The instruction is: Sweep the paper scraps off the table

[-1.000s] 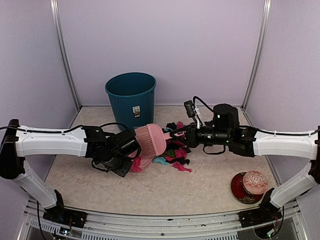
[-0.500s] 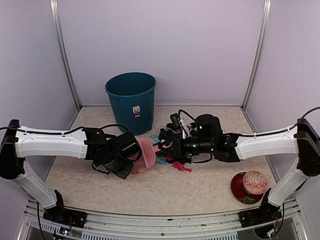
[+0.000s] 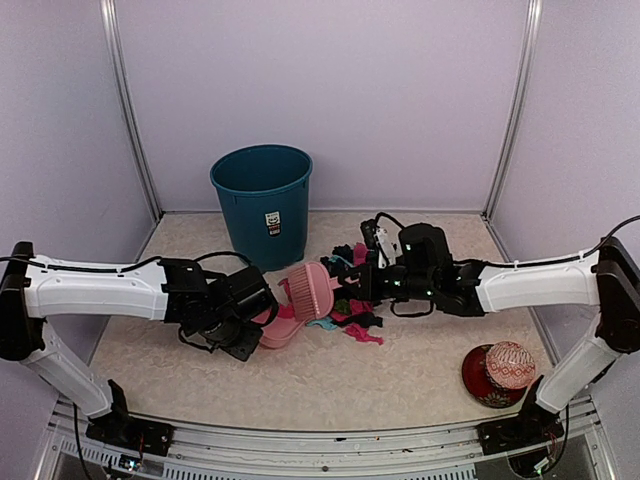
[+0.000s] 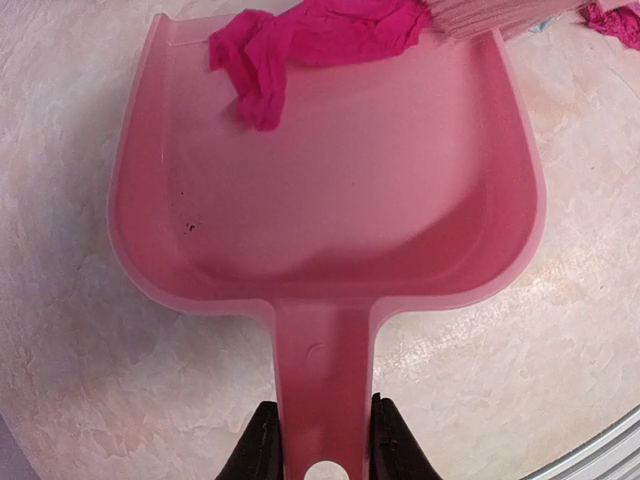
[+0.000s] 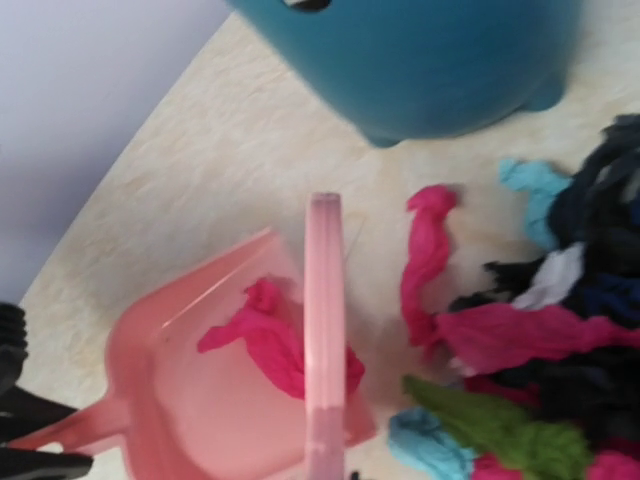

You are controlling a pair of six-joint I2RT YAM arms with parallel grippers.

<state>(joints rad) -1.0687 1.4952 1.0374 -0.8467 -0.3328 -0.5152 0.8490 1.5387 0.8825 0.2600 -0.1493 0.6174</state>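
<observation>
Scrap [image 4: 320, 30] lies crosswise at dustpan [image 4: 330, 200] mouth, perhaps touching brush [image 4: 490, 15].

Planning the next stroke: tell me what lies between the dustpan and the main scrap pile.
The pink brush stands between dustpan and paper scraps, clearest in the top view; one magenta scrap lies in the pan.

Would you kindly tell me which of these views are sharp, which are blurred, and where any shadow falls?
Left wrist view: sharp, the dustpan and the magenta scrap in it crisp, a soft shadow on the table to its left. Right wrist view: soft throughout, the brush near the lens and the paper scraps smeared. Top view: evenly lit, in focus, no glare.
</observation>
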